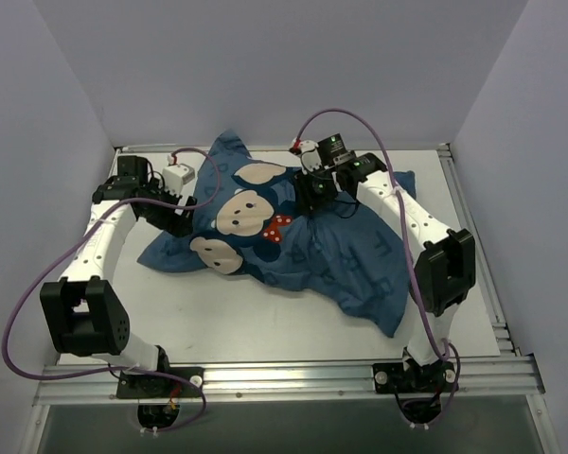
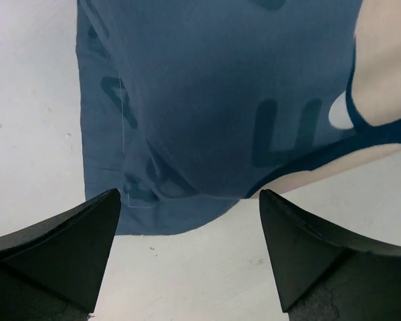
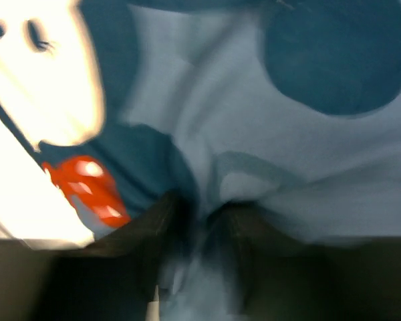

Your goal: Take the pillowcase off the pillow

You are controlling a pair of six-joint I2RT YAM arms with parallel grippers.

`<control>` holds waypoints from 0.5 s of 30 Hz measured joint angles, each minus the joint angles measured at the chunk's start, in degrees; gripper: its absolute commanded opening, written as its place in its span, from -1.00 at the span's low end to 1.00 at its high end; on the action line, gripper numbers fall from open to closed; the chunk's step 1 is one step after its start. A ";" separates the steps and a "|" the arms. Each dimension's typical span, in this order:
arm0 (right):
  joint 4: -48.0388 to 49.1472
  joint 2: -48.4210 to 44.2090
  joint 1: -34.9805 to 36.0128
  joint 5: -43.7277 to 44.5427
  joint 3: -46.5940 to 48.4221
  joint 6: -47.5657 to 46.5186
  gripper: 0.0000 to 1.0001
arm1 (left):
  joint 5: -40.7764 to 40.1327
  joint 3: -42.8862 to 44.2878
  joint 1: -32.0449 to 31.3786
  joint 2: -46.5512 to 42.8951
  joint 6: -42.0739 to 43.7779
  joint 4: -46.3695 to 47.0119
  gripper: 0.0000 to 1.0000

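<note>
Top external view shows, left to right, one left gripper (image 1: 180,222) gaping wide and empty beside the one blue pillowcase (image 1: 293,255) lying mid-way across one table (image 1: 265,329), and one right gripper (image 1: 317,210) pinching a fold of its fabric

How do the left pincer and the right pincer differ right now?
The left pincer stands wide open, gripping nothing; the right pincer is pinched on a fold of the pillowcase. The left sits at the fabric's side edge, the right nearer its middle. Both point at the pillowcase.
</note>
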 measured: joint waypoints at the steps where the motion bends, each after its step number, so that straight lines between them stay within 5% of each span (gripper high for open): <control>1: -0.63 0.20 -0.42 0.15 0.52 -0.07 0.76 | -0.87 -0.72 0.00 0.09 0.59 0.07 0.88; 2: -1.09 0.44 -0.76 0.09 1.05 -0.44 0.98 | -1.70 -1.46 -0.02 0.20 1.16 0.15 0.88; 6: -1.49 0.02 -1.20 2.54 1.84 1.40 1.00 | -3.10 -4.50 -1.11 1.20 2.67 -0.02 0.87; 10: -4.17 -5.99 -2.73 15.67 -1.49 9.46 0.99 | -2.23 -9.88 -2.67 0.11 3.98 -0.02 0.87; 15: -4.42 -27.17 -21.64 21.59 -22.53 18.10 0.99 | -4.00 -17.11 -3.13 -2.01 4.96 1.55 0.88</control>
